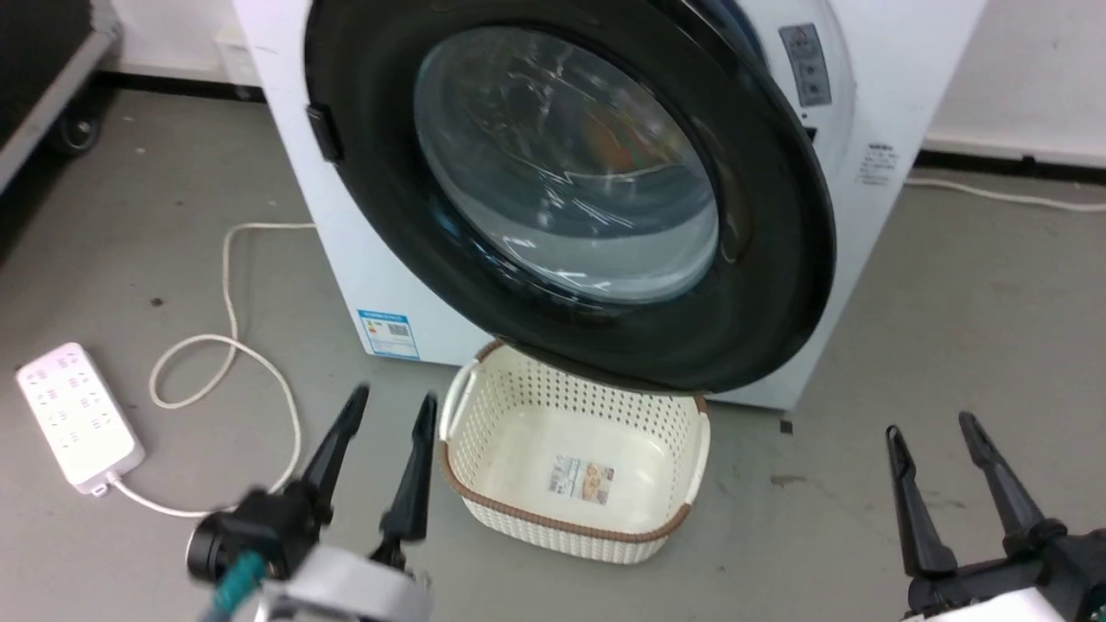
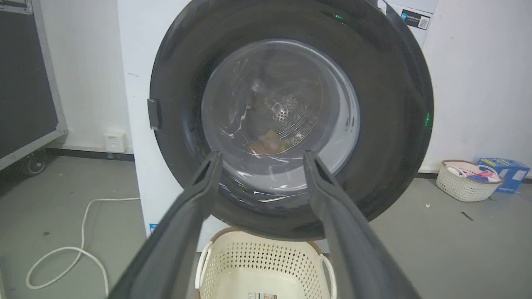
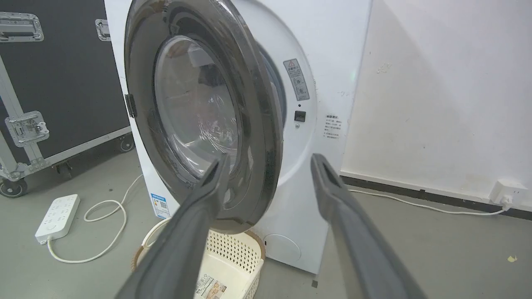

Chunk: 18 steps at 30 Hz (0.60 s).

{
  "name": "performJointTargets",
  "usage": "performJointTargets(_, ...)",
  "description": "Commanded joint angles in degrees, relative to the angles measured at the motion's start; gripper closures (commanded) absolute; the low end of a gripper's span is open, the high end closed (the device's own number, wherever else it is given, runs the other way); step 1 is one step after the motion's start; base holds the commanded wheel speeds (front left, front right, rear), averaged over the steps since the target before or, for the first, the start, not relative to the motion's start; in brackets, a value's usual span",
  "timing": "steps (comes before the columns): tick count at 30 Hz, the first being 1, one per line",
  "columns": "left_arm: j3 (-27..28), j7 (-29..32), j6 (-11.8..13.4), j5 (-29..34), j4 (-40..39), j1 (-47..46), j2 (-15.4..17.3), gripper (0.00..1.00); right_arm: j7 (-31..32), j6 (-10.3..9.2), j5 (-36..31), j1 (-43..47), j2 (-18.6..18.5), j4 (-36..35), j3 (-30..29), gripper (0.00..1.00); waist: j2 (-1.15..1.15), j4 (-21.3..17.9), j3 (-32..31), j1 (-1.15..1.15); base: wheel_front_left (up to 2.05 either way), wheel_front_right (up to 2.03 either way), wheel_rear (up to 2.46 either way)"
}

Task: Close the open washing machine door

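Labels on the washing machine (image 1: 363, 259) were all too small for you to read: a blue-and-white sticker (image 1: 389, 333) with a QR code low on its front, a grey warning label (image 1: 808, 60) beside the opening, and a few lines of fine print (image 1: 877, 164) on the front panel below that label. The washing machine door (image 1: 778, 285) stood partly open; the right wrist view showed it joined to the machine along one side, while its other edge stood clear of the white front. Its black ring and bulging glass faced you, and its lower edge overhung a cream perforated basket (image 1: 458, 415) on the floor just in front of the machine. A paper label (image 1: 581, 479) lay on the basket's bottom, its print unreadable too. Your left gripper (image 1: 393, 397) hung in front of the machine beside the basket, fingers spread with nothing between them, and in the left wrist view it (image 2: 262, 155) pointed straight at the door glass without touching it. Your right gripper (image 1: 931, 425) hovered off the machine's other front corner, likewise parted and empty. A white power strip (image 1: 78, 415) and its looping cable (image 1: 229, 345) lay on the floor to the machine's side.
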Motion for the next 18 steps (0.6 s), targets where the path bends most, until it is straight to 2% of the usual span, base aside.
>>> performJointTargets(1, 0.90, -0.24, 1.20, 2.50, -0.90, 2.12, -0.91, 0.00, -0.26, -0.04, -0.50, 1.33, 0.44, -0.13, 0.12, 0.00, 0.00, 0.71, -0.88, 0.01, 0.00, 0.00, 0.00)
performJointTargets(6, 3.63, -0.24, 2.74, 8.29, -2.33, 7.00, -2.65, 0.00, -0.26, -0.04, -1.08, 2.50, 0.99, 0.76, -0.03, 0.00, 0.00, 0.69, -1.81, 0.01, 0.00, 0.00, 0.00)
performJointTargets(13, 3.78, -0.24, 2.70, 14.58, -1.48, 9.65, -3.00, 0.00, -0.26, -0.04, -0.44, 3.58, 1.57, 2.10, 0.72, 0.00, 0.00, 0.81, -1.78, 0.01, 0.00, 0.00, 0.00)
performJointTargets(14, 3.77, -0.24, 2.72, 14.98, -1.41, 9.66, -3.27, 0.00, -0.26, -0.04, 0.01, 3.65, 1.60, 2.63, 1.24, 0.64, 0.00, 1.02, -1.53, 0.01, 0.00, 0.00, 0.00)
performJointTargets(15, 3.87, -0.24, 2.80, 15.19, -1.43, 9.66, -3.65, 0.00, -0.26, -0.04, 0.12, 3.47, 1.48, 2.78, 1.82, 1.00, 0.00, 1.24, -1.19, 0.01, 0.00, 0.00, 0.00)
performJointTargets(18, 4.27, -0.25, 2.92, 15.80, -1.58, 9.50, -4.46, 0.00, -0.26, -0.04, 0.47, 2.05, -0.07, 2.29, 3.94, 1.00, 0.00, 2.05, 0.44, 0.01, 0.00, 0.00, 0.00)
